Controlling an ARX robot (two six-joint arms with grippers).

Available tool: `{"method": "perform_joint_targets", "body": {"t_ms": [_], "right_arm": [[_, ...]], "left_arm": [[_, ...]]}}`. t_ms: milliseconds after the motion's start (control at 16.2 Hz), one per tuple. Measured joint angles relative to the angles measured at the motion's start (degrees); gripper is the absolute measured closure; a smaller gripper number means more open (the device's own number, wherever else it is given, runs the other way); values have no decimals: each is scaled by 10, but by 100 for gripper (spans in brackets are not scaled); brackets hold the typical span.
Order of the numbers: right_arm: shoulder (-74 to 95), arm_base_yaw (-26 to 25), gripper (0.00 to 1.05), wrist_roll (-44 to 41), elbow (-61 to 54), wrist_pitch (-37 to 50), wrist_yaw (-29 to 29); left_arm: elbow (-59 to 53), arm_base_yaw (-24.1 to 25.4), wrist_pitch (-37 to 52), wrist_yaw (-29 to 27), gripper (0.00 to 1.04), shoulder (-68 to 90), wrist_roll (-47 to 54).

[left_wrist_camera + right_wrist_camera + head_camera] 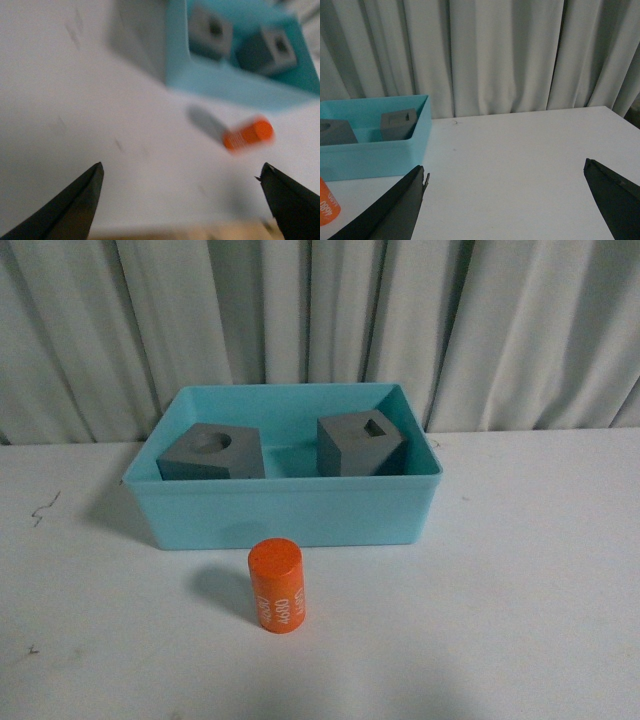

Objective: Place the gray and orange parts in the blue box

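I am holding both of my grippers wide open and empty: the left gripper [181, 167] is hanging above the white table [520, 570] with its two dark fingers spread far apart. The right gripper [505, 166] is spread just as wide off to the right of the blue box [290, 515]. The orange cylinder [276, 586] is standing upright on the table outside the box, just in front of its near wall and a little left of that wall's middle, not touching it. Its long axis is running straight up and down, its flat end is facing up, and its white lettering is running lengthwise down its side. In my left wrist view it is showing only as a blur. Inside the box, the gray cube with the round recess [212, 452] is sitting at the left end. The gray cube with the rectangular recess [360, 445] is sitting at the right end, turned with a corner toward the near wall. The two are lying apart, both recesses facing up.
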Motion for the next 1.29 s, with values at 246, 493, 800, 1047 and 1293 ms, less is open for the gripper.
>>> {"method": "perform_joint_targets", "body": {"t_ms": [246, 493, 800, 1047, 1293], "right_arm": [[0, 0, 6, 0, 0, 0, 0], [0, 0, 6, 0, 0, 0, 0], [0, 0, 6, 0, 0, 0, 0], [0, 0, 6, 0, 0, 0, 0], [0, 0, 6, 0, 0, 0, 0]], "left_arm": [[-220, -37, 400, -86, 56, -202, 47], [-248, -113, 342, -168, 104, -285, 46], [-271, -226, 299, -271, 103, -362, 49], [-271, -225, 259, -283, 103, -403, 49], [-271, -225, 245, -282, 103, -418, 49]]}}
